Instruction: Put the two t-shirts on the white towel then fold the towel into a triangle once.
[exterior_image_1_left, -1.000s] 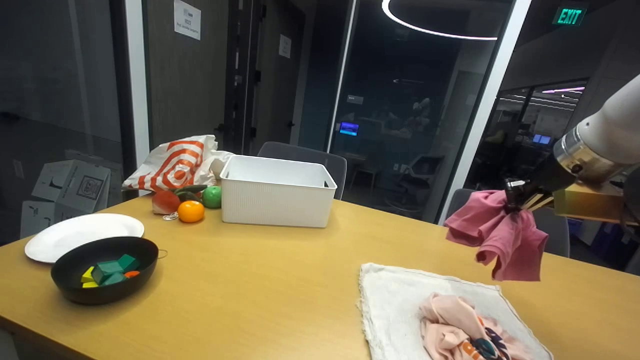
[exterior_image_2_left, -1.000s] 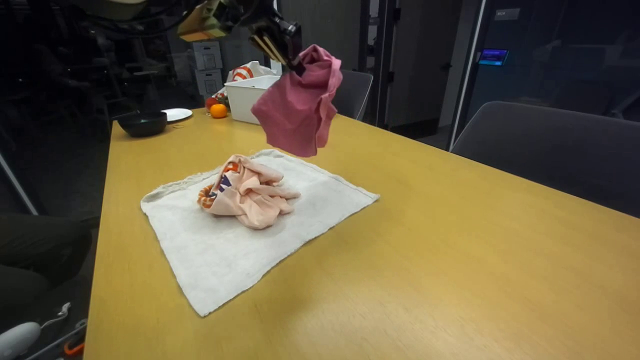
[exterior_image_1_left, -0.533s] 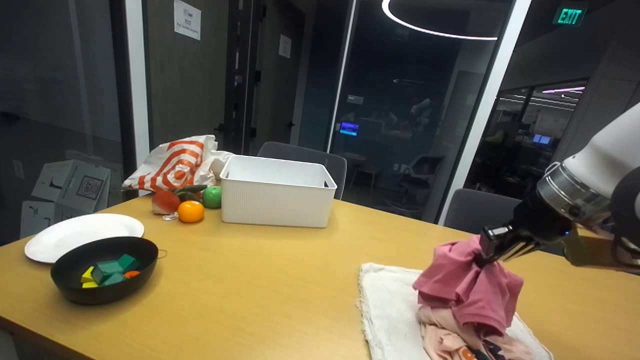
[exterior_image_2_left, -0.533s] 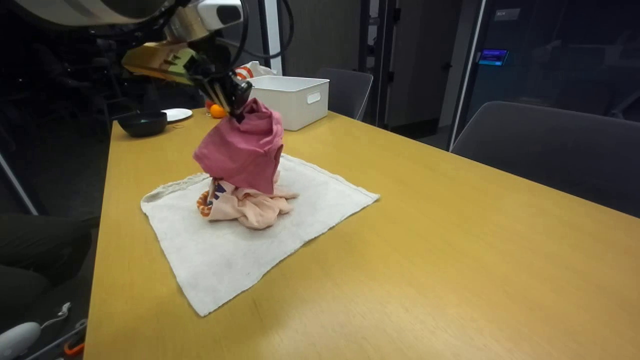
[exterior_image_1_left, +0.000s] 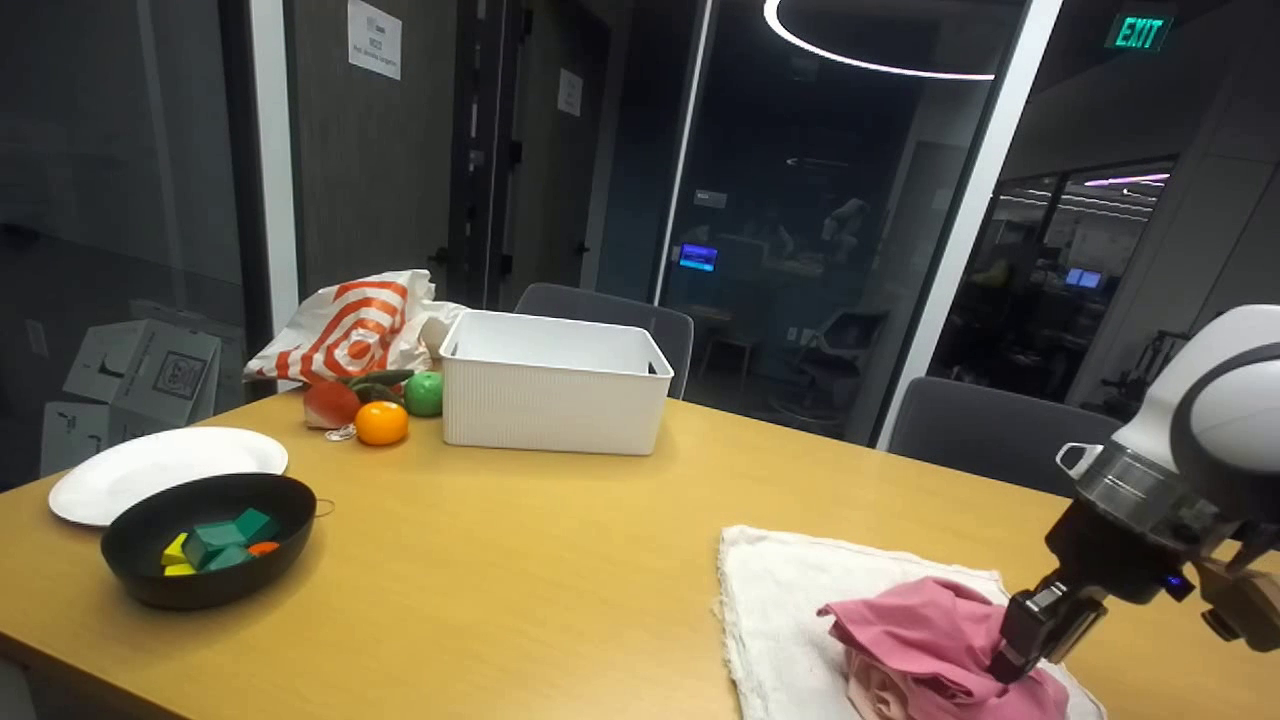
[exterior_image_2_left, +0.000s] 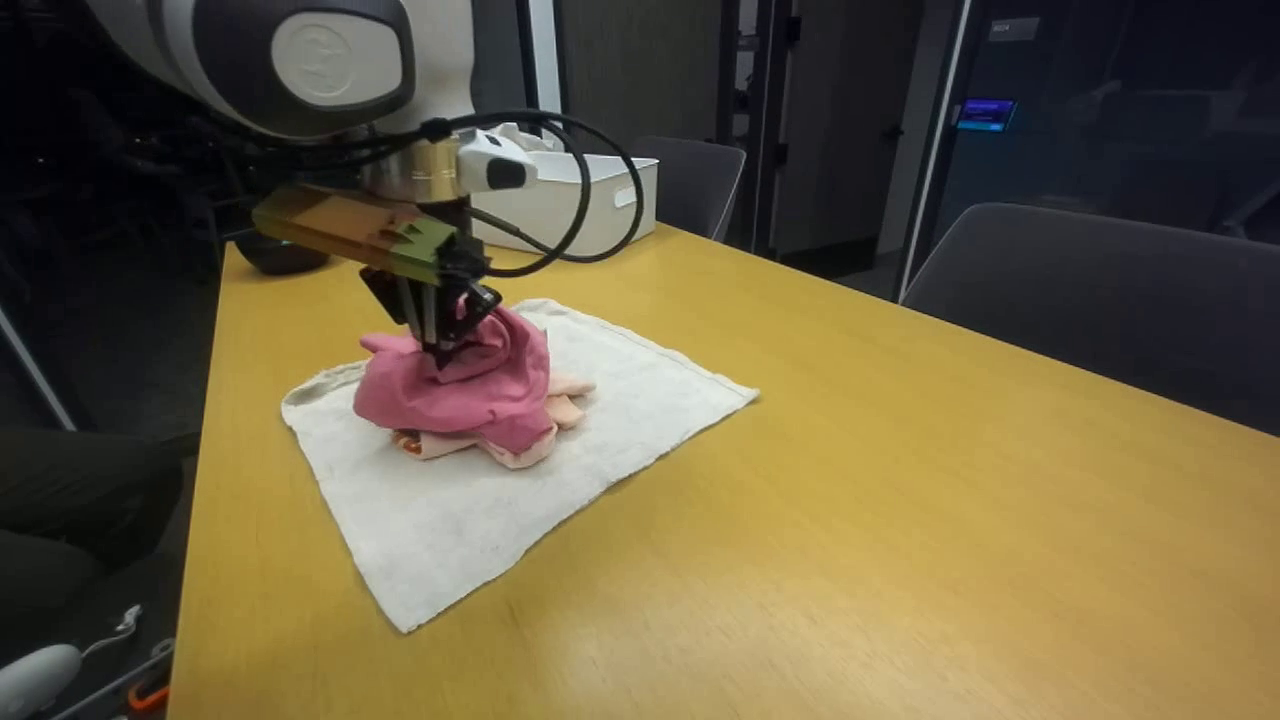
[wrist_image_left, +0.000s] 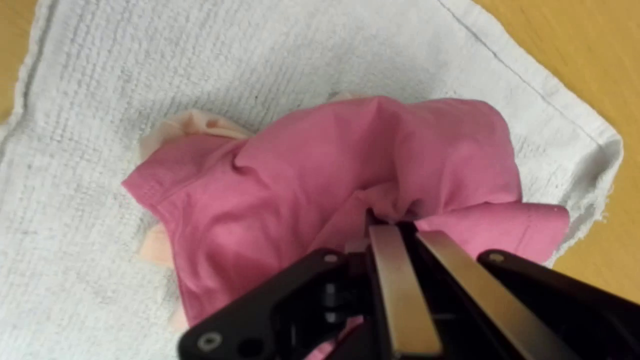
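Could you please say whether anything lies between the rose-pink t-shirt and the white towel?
Yes, the peach t-shirt lies on the white towel, beneath the rose-pink t-shirt in the gripper. Both belong there, so it's probably no obstacle.

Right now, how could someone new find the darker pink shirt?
On the yellow-brown table, look for the white towel. The rose-pink t-shirt is crumpled up there, pinched by the gripper. Its deeper pink sets it apart from the pale peach t-shirt peeking out underneath.
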